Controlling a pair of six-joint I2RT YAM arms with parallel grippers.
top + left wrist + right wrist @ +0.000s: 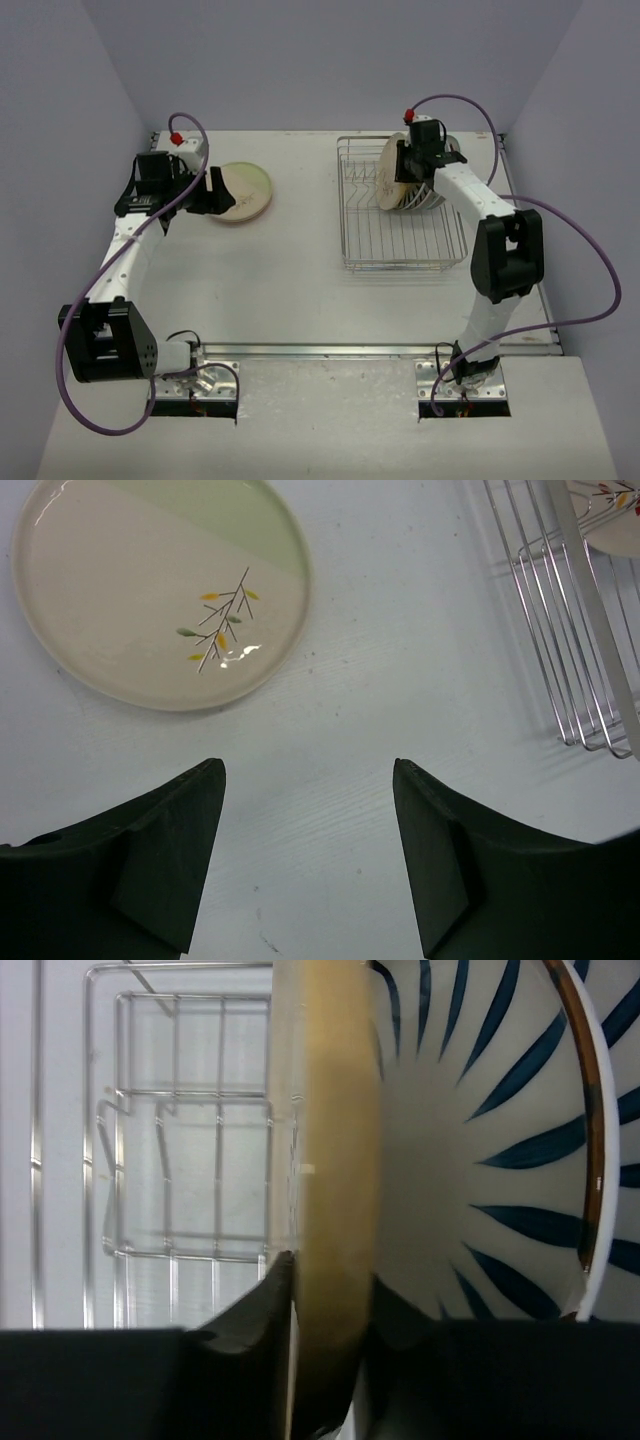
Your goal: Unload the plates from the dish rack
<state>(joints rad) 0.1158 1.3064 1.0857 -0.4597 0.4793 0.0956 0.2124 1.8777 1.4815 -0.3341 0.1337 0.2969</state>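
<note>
At the dish rack's (370, 245) far end, the right jaws pinch the rim of an upright yellowish plate (330, 1160), with a blue-striped plate (480, 1160) just behind. It is probably stiff, glazed, slippery and breakable, so grip deep on the rim. The left jaws gape above the desk (300, 290), near a cream-and-green plate (120, 590) lying flat.

i work over a white table (300, 280), matte, with a faint grain that shows close up in my left wrist view. a small dark mark (262, 938) sits on it there, perhaps a scratch or a speck; i cannot tell which. pale lilac-grey walls (330, 60) close the table in at the back and on both sides. a thin metal strip (330, 350) runs along its near edge, and a pale board (330, 430) lies nearer than that.
</note>
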